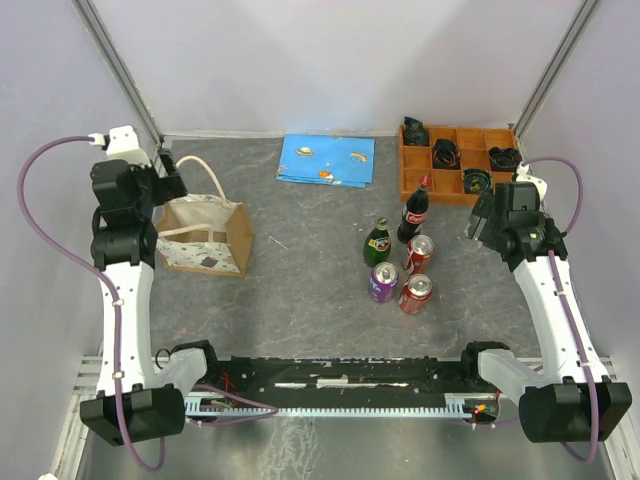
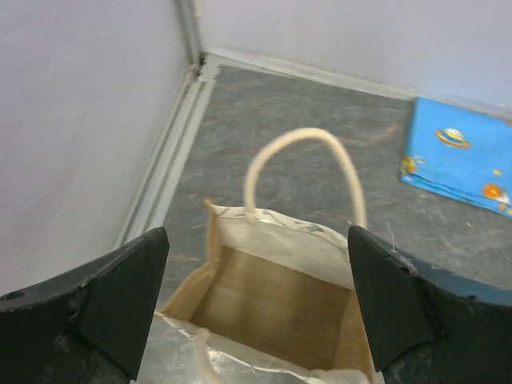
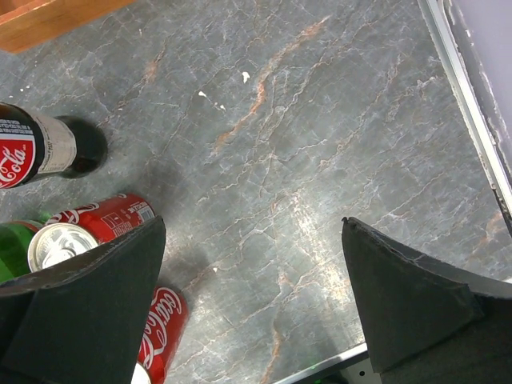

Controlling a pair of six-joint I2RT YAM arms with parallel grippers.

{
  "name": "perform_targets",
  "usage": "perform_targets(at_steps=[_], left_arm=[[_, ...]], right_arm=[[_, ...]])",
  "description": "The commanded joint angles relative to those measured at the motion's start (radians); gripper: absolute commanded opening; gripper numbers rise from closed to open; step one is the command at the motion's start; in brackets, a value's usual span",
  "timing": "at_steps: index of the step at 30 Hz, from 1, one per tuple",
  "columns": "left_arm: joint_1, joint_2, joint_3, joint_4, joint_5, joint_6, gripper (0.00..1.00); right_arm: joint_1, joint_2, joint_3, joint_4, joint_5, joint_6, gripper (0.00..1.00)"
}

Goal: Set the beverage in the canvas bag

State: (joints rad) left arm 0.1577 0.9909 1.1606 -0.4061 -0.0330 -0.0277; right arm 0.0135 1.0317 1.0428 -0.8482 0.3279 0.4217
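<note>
The left hand (image 1: 167, 180) (image 2: 256, 276) hangs over the canvas bag (image 1: 205, 237) (image 2: 272, 300) with its fingers (image 2: 104, 296) spread wide and nothing between them. The bag stands upright on the tabletop (image 1: 300, 290) directly below this hand, its mouth open toward it. One rope handle (image 2: 300, 172) arches up just ahead of the fingertips. A blue sheet (image 1: 326, 160) (image 2: 464, 156) lies flat further ahead and off to this hand's right.

The right hand (image 1: 483, 215) (image 3: 252, 276) is also spread and holds nothing. In its wrist view only bare tabletop shows between its fingers (image 3: 88, 308). All the drinks stand in a cluster to this hand's left, well apart from the bag. Nearest it are the cola bottle (image 1: 414, 210) (image 3: 40, 148) and the far red can (image 1: 418, 254) (image 3: 88, 228), the can seen just past the left fingertip in the wrist view. The near red can (image 1: 415, 293) (image 3: 160, 328) shows below that finger's edge. The green bottle (image 1: 377, 243) (image 3: 12, 248) and a purple can (image 1: 383, 283) stand on the far side of the cluster from the hand. All five are upright, and none touches either hand. An orange tray (image 1: 455, 175) holding dark objects sits ahead of the right hand, by the back wall.
</note>
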Motion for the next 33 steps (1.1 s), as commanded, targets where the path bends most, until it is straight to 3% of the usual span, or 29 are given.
perform_targets(at_steps=[1,7,16,33], left_arm=[[0.106,0.055,0.102,-0.103,-0.046,-0.096,0.99],[0.290,0.162,0.196,-0.304,0.069,-0.344,0.99],[0.344,0.101,0.030,-0.476,0.162,-0.575,1.00],[0.350,0.108,-0.272,-0.325,0.197,-0.697,0.98]], right_arm=[[0.008,-0.003,0.010,-0.006,0.030,0.001,0.99],[0.010,0.000,0.020,-0.024,-0.013,-0.024,0.99],[0.011,-0.025,0.033,-0.063,-0.029,-0.065,0.99],[0.011,-0.043,0.034,-0.074,-0.048,-0.056,0.99]])
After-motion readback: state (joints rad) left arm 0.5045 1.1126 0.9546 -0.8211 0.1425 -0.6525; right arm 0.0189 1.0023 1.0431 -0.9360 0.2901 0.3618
